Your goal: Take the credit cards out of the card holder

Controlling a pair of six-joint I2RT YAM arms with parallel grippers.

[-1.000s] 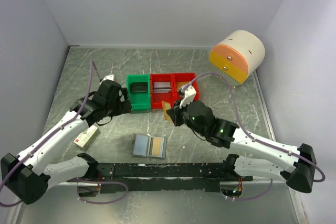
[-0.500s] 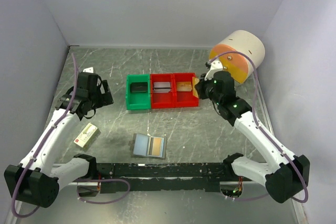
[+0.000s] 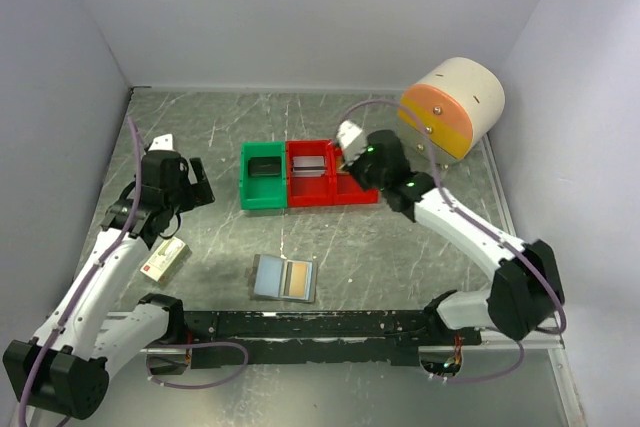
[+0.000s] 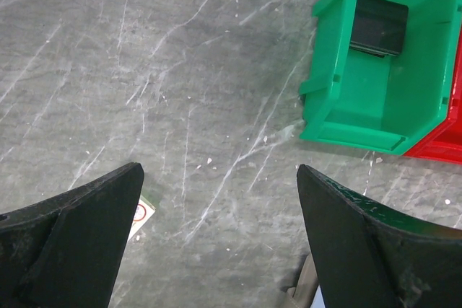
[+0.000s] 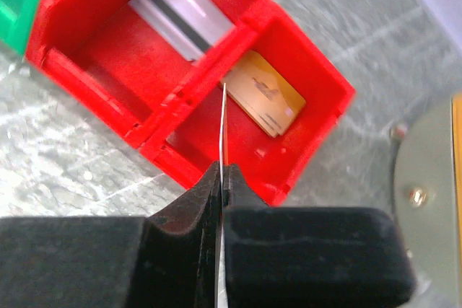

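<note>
— Right gripper is clamped tight on a credit card. The card's thin edge faces the wrist cam, so it's just a pale sliver sticking out from between the black fingers. Where's the card holder tho?

— Closest thing to the arm bases. The card holder lies opened flat on the table, with a grey-blue panel on the left and a second card, orange-tan, sitting in the right panel. Off to the left, apart from it, there's a little white-and-red box.

— ok, and the other arm?

— Left gripper has its fingers spread wide with nothing between them. It hangs over bare table, left of the green bin, which has a dark block lying in it.

— And behind that?

— Green bin and two red ones sit in a row, touching. The middle red bin holds a white card with a dark stripe. The right red bin has a third card, tan, lying flat. The pinched card is over those two red bins, and on the wrist cam its tip lines up with the wall between them. Can't tell if it touches. Farthest back right is a cream drum with an orange face.
</note>
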